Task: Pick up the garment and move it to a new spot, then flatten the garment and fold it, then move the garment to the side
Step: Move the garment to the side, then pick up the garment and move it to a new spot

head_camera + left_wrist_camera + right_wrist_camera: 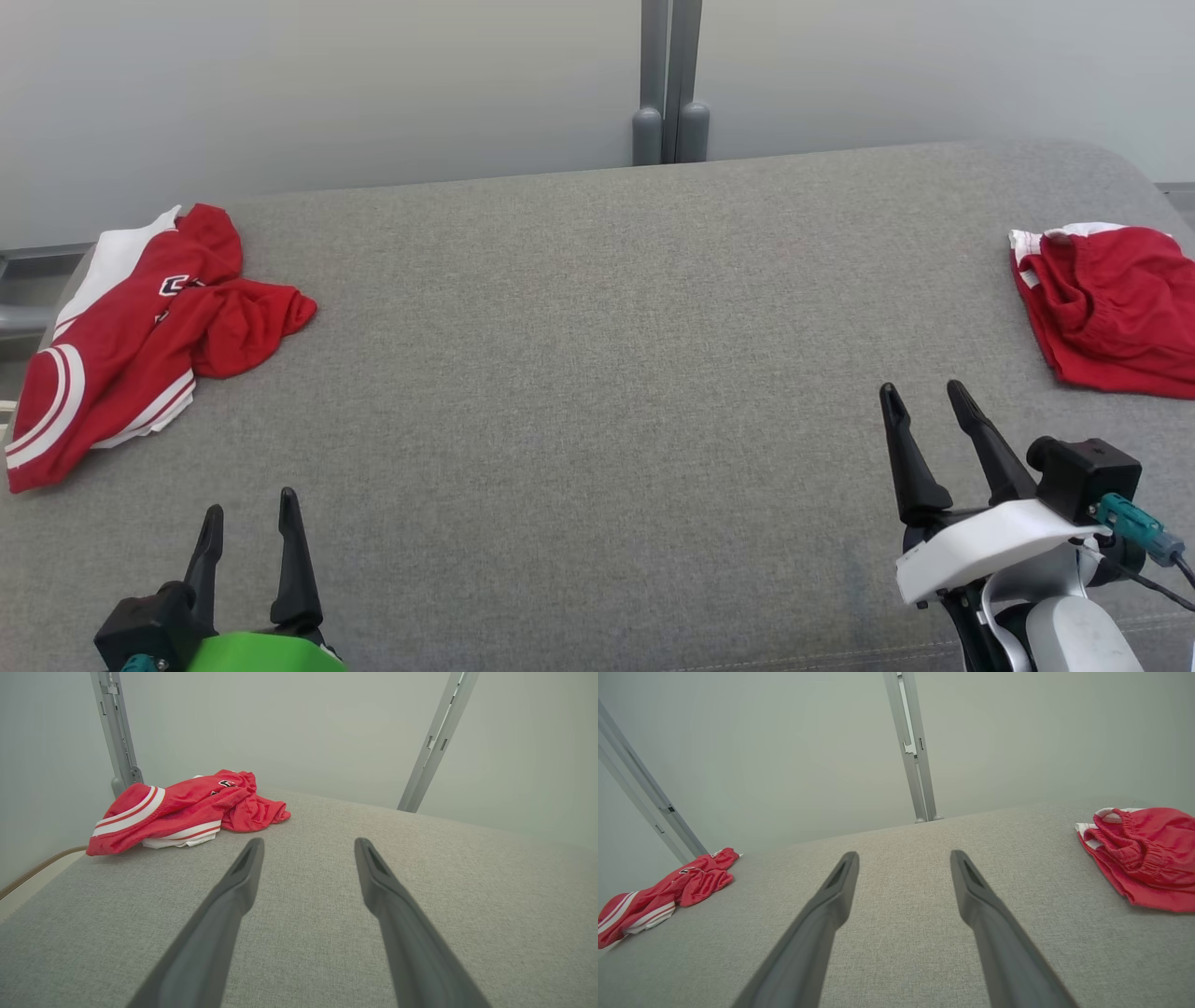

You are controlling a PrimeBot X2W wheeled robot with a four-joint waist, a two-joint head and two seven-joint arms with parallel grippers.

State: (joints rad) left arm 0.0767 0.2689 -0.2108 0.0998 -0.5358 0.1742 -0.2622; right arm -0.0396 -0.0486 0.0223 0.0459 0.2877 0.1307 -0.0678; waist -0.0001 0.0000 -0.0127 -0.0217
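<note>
The left gripper [250, 501] and right gripper [920, 385], wide open and empty at the table's [597, 373] front, might grab the wrong red pile, since the garment [131, 336] and shorts [1111, 308] look alike.

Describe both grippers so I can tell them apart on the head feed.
Left gripper: two long, dark, tapered fingers, black base, bright green wrist cover, teal connector. Right gripper: matching fingers, white wrist shell, black camera block, teal plug trailing a black cable.
</note>
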